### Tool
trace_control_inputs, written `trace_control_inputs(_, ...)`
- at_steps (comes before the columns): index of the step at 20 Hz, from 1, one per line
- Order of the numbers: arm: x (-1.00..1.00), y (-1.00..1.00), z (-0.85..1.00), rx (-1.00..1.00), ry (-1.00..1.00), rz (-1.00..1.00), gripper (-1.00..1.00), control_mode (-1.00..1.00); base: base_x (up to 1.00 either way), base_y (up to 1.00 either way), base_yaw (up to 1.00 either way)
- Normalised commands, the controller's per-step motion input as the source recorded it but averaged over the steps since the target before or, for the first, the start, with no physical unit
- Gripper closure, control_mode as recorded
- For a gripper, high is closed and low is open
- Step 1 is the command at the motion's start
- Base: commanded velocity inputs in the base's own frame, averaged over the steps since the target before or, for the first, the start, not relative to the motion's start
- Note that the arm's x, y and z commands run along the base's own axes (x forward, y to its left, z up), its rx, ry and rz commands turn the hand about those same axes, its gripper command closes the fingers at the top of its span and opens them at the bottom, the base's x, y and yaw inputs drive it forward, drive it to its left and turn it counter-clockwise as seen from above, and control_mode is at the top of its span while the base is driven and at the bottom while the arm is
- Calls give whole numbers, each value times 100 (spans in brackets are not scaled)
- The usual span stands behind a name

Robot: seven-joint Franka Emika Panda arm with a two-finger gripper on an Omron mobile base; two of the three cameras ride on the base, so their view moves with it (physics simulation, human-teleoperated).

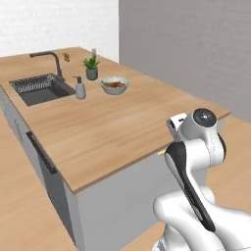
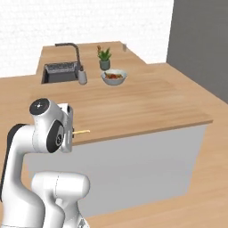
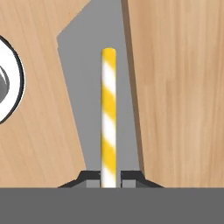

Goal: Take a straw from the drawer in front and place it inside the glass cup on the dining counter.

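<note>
Between the two dark fingertips (image 3: 89, 177) of the gripper (image 3: 109, 178), the straw (image 3: 109, 118) is sitting clamped, the jaws narrowed right down onto its lower end; the straw is running straight out ahead of the jaws, yellow and white in spiral stripes, its far end free; behind it, in the hand view, a grey surface is showing, flanked on both sides by light wood.

Out from the jaws, in the right base view, the straw (image 2: 82, 132) is projecting sideways from the arm's hand, level with the near edge of the dining counter (image 2: 147, 107) and showing against the wooden top just inside that edge in the picture; whether it is touching the slab cannot be told; in the left base view only a small pale tip (image 1: 160, 152) is peeking out beside the arm at the counter's edge.

Farther from the jaws, well apart across the slab, a bowl (image 2: 114, 76) with red and green contents is standing near a small soap dispenser (image 2: 82, 76); a potted plant (image 2: 104, 57) is standing just beyond them; the inset sink (image 2: 60, 72) with its dark tap (image 2: 71, 50) is lying beside the dispenser; at the slab's far corner the glass cup (image 2: 124, 46) is showing as a small pale tumbler, upright, well apart from the straw.
</note>
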Motion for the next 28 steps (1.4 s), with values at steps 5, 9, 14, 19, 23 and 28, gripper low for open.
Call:
trace_control_inputs(5, 0, 0, 0, 0, 0, 0, 100, 100, 75, -100, 0)
trace_control_inputs(9, 0, 0, 0, 0, 0, 0, 100, 100, 96, -100, 0)
trace_control_inputs(14, 0, 0, 0, 0, 0, 0, 100, 100, 93, -100, 0)
trace_control_inputs(19, 0, 0, 0, 0, 0, 0, 100, 100, 82, -100, 0)
trace_control_inputs(23, 0, 0, 0, 0, 0, 0, 100, 100, 63, -100, 1)
trace_control_inputs(28, 0, 0, 0, 0, 0, 0, 100, 100, 45, -100, 6)
